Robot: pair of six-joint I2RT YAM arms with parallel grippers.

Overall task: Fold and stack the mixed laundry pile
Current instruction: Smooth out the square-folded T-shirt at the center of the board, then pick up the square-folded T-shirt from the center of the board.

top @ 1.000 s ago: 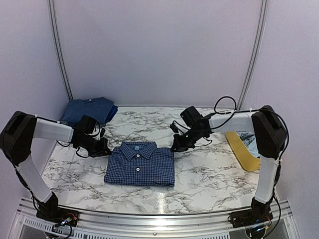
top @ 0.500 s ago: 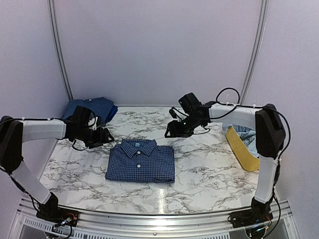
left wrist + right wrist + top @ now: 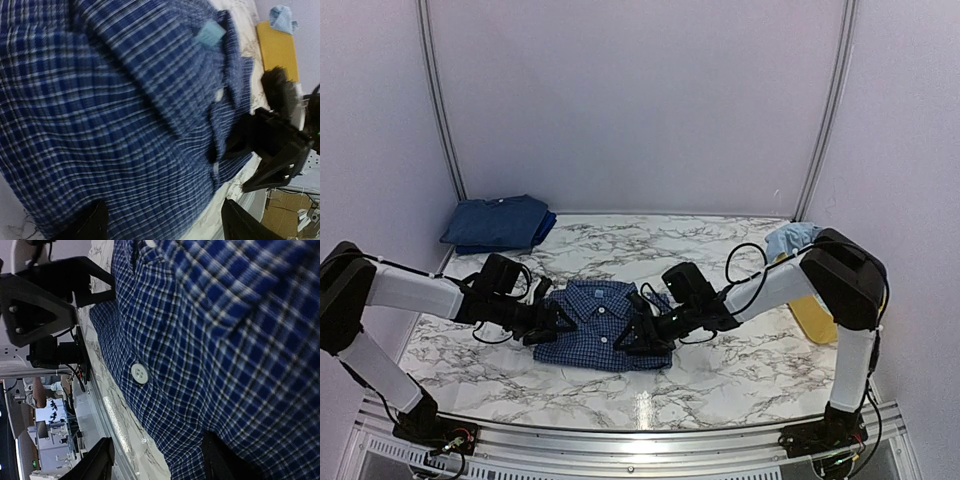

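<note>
The navy small-check button-up shirt (image 3: 592, 322) lies folded at the table's middle, collar to the back. My left gripper (image 3: 552, 322) sits low at its left side, open. In the left wrist view, checked cloth (image 3: 125, 125) spans the space between the fingertips (image 3: 95, 225) of the left gripper (image 3: 167, 227). My right gripper (image 3: 630, 338) is low at the shirt's right front part, open. In the right wrist view, the right gripper (image 3: 160, 462) straddles the shirt's edge (image 3: 200, 390) near a white button (image 3: 139, 373). A folded stack of blue garments (image 3: 500, 222) rests at the back left.
A yellow plastic tub (image 3: 815, 315) stands at the right behind my right arm, with a light-blue garment (image 3: 790, 240) bunched at its far end. Both show in the left wrist view, the tub (image 3: 277, 47) and the garment (image 3: 282, 17). Marble tabletop (image 3: 740, 360) surrounds the shirt.
Both grippers left the shirt's upper corners, lifted, opened, and came down toward each other onto the shirt's lower left and right sides. The shirt stayed in place.
</note>
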